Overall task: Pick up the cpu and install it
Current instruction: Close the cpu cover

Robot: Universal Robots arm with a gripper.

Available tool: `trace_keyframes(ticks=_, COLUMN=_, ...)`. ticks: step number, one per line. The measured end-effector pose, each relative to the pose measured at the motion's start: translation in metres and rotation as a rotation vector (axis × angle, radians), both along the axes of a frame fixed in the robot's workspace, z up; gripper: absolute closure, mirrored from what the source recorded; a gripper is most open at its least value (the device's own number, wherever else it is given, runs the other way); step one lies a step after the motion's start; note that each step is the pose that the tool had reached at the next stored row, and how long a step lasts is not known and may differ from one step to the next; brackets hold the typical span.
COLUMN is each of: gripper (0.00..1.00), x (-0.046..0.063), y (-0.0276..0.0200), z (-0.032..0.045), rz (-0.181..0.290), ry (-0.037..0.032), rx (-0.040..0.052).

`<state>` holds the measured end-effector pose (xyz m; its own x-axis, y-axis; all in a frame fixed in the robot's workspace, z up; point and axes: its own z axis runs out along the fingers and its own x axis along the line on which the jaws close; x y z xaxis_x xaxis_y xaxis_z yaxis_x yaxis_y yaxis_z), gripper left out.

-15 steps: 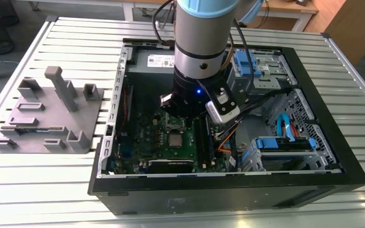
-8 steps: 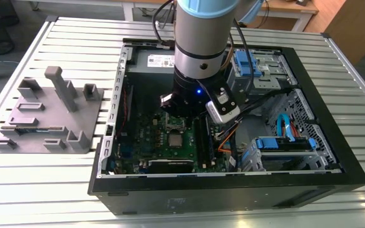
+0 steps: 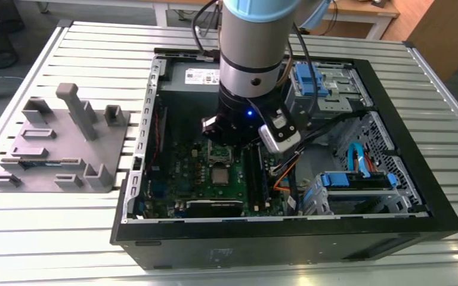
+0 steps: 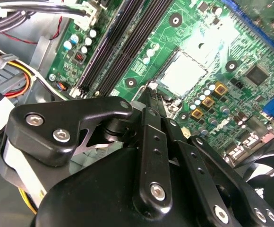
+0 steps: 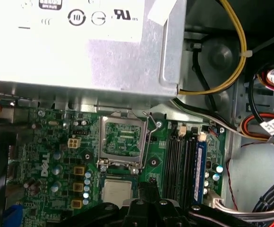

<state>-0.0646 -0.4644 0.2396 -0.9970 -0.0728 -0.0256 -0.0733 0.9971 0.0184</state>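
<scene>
The cpu (image 5: 117, 191), a small pale silvery square, lies flat in its socket on the green motherboard (image 5: 56, 156); it also shows in the second wrist view as the cpu (image 4: 184, 73) and from outside as the cpu (image 3: 219, 175). The shiny socket frame (image 5: 123, 124) is swung open beside it. My gripper (image 4: 148, 91) hangs low over the board with its black fingers (image 4: 149, 118) drawn together, the tips just off the socket's corner by a thin metal lever (image 4: 139, 93). Nothing shows between the fingers. The gripper (image 5: 145, 188) is apart from the cpu.
The arm's wrist (image 3: 249, 113) reaches down into an open computer case (image 3: 420, 196) on a slatted table. A power supply (image 5: 80, 42), memory slots (image 5: 179, 161) and bundled cables (image 5: 264, 127) crowd the socket. A grey plastic block with posts (image 3: 58, 146) stands at the exterior view's left.
</scene>
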Motion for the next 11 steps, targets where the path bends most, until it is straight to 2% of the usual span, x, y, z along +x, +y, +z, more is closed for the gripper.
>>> trace_keyframes(ticks=3, gripper=0.89, x=0.0, y=0.0049, z=-0.0011, rz=0.004, ry=0.0001, rx=-0.0001)
trace_keyframes(ticks=11, gripper=0.89, x=0.004, y=0.014, z=-0.0064, rz=0.017, ry=0.0, rx=0.0)
